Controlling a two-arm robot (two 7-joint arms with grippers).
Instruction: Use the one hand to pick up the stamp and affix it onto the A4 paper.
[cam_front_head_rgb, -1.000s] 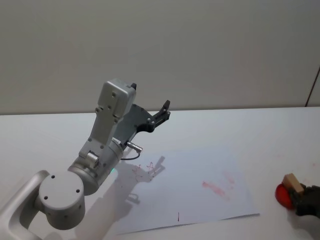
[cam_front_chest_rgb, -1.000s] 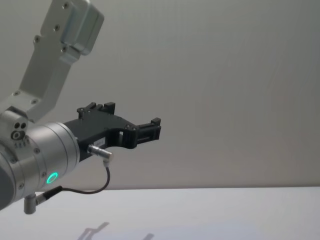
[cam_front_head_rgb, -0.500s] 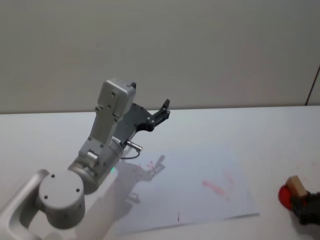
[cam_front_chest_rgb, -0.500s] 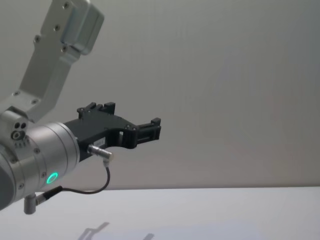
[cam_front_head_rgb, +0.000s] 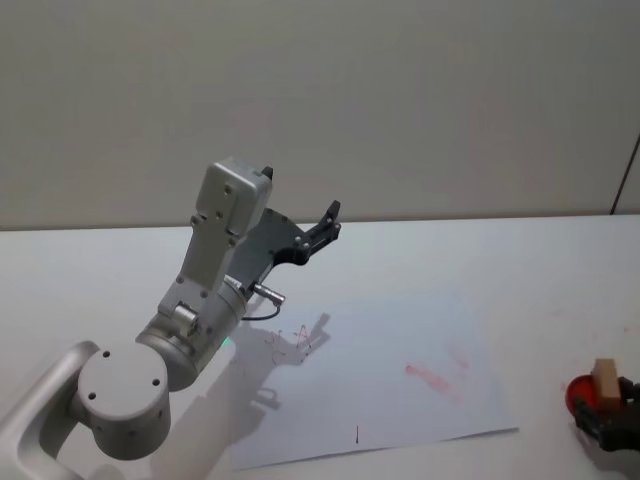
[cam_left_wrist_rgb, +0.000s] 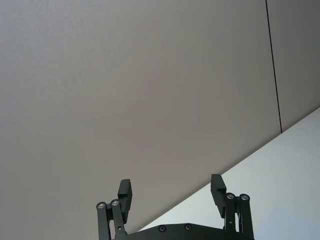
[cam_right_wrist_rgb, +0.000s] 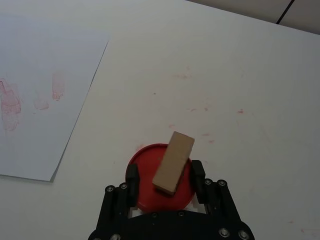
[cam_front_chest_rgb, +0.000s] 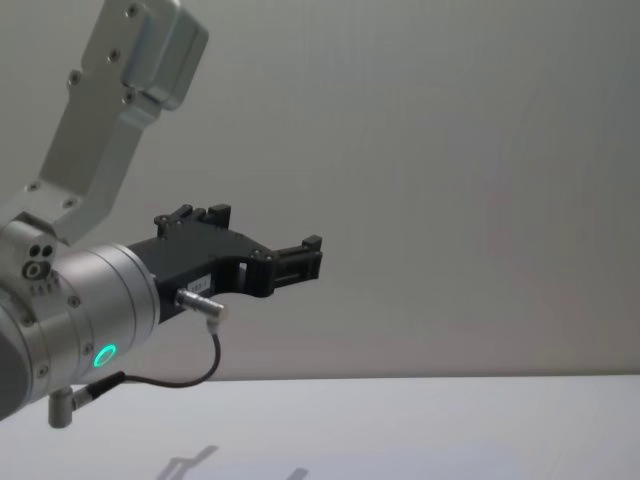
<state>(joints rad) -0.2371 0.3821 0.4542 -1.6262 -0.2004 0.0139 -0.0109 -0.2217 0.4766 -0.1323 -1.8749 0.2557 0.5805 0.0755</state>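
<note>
So the right gripper is down at about 4 o'clock on the white tabletop, well off the edge of the A4 paper. The wooden stamp is standing on the round red ink pad, leaning a bit, and the fingers sit spread on either side of it. From the wrist view there looks to be a gap on both sides, so I'd call it not gripped any more, more like just being let go. The left gripper is parked up in the air over the 10 o'clock area of the paper, fingers wide apart with nothing in them, just pointing at the wall. The paper already has a few faint red smudges on it. What could go sideways here: the block is tilted and turned at an angle to the fingers, so if they close on its corners instead of flat faces it could twist or pop out. It could also drag the ink pad along if the ink is sticky. And a crooked hold probably means a smeared print once it gets to the paper.
</note>
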